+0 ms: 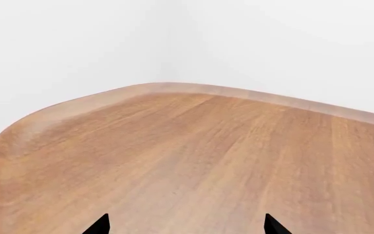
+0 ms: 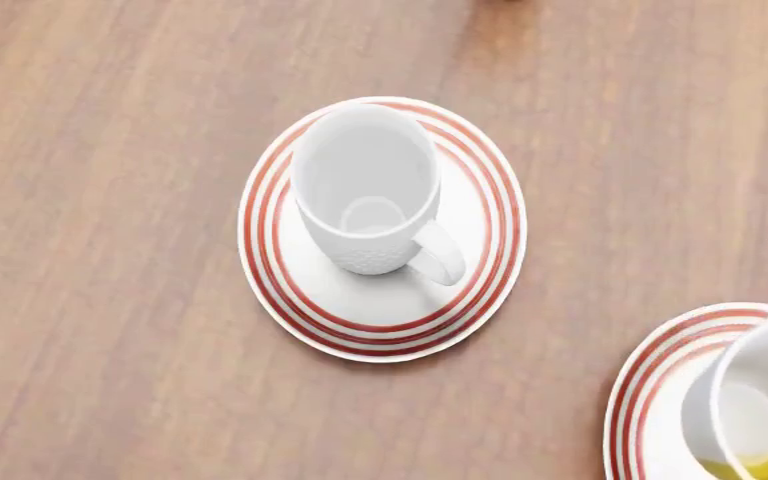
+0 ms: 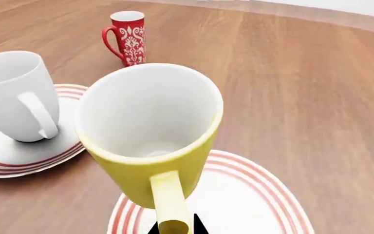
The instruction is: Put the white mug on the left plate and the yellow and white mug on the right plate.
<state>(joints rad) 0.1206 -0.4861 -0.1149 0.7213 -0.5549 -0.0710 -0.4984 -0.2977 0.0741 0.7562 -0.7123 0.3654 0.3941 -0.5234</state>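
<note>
Yellow and white mug (image 3: 149, 141) is upright over my right plate (image 3: 252, 195), held just above it, its handle pointing back at my right end effector (image 3: 174, 229). Only dark tips show beside the handle, but they are close together, so I still grip it. To finish well, I judge I should first lower it onto the plate, then open fully and back straight off along the handle without nudging it. White mug (image 2: 368, 190) already stands on the left plate (image 2: 267, 260). My left end effector (image 1: 187, 225) hangs spread wide over bare tabletop (image 1: 194, 156). Red patterned mug (image 3: 128, 36) stands well apart.
</note>
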